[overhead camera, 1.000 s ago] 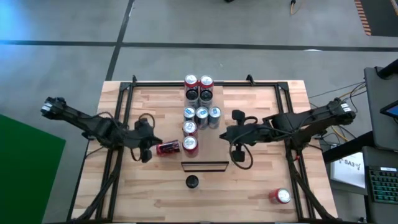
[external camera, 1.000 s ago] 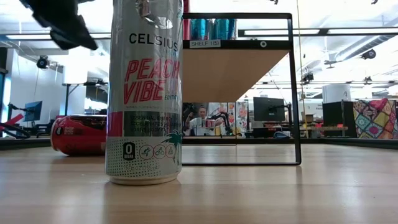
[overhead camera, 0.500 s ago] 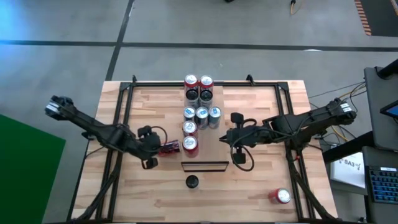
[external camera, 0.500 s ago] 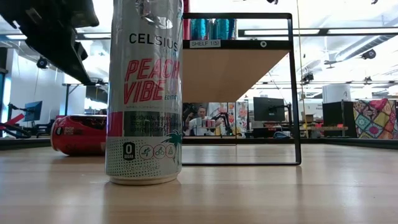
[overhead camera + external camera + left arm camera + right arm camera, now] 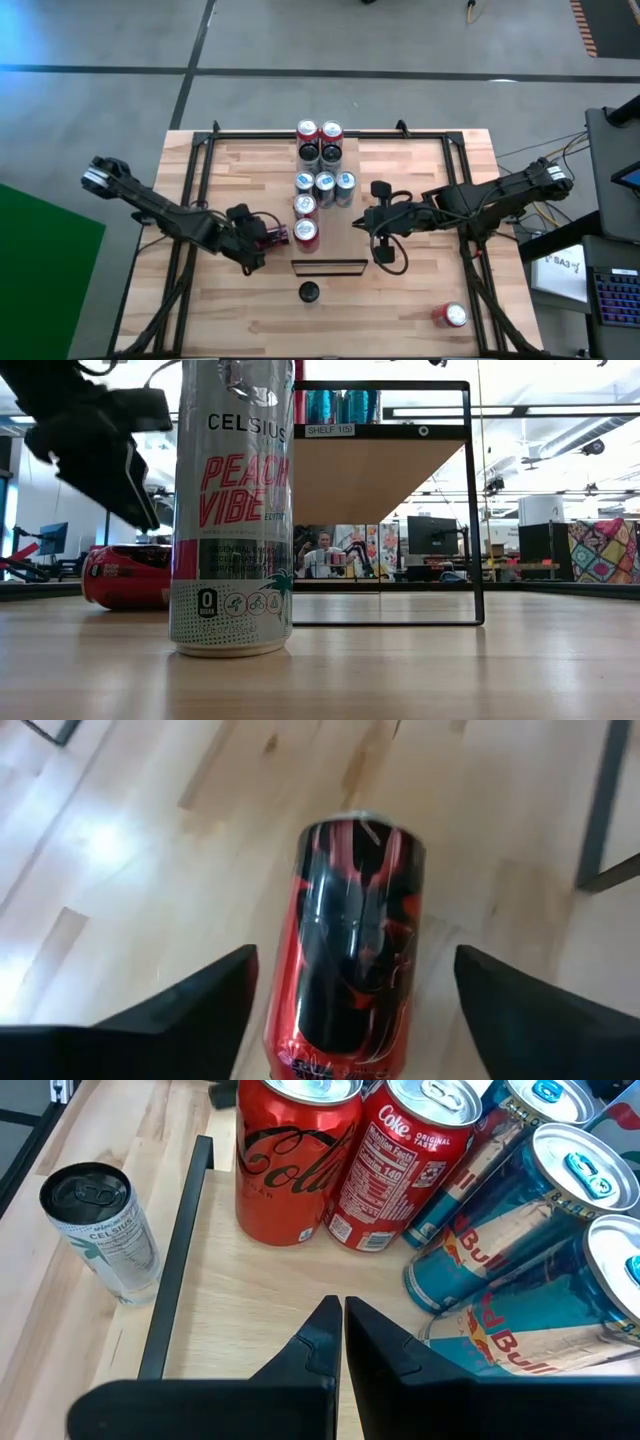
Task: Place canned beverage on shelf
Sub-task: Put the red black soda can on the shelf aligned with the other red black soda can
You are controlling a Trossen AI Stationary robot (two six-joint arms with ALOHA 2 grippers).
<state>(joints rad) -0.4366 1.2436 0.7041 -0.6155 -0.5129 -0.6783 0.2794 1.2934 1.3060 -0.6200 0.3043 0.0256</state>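
Toward the table's left edge, the left gripper (image 5: 262, 239) stands wide open, its two dark fingers (image 5: 200, 1005) on either side of a red and black can (image 5: 350, 940) lying on its side on the wood; neither finger touches it, nothing held. Just beside that can, toward the table's centre: two upright red Coca-Cola cans (image 5: 305, 233), then three blue and silver Red Bull cans (image 5: 325, 185), then more cans (image 5: 318, 140) at the far edge. Shelf (image 5: 329, 266): light wood board on a dark frame, from the far edge to just past mid-table, its top holding those upright cans. White Celsius Peach Vibe can (image 5: 232, 510): upright in front of the shelf. Right gripper (image 5: 342, 1315): fingers closed together, empty, right of the can cluster. Lone red can (image 5: 450, 315): front right corner.
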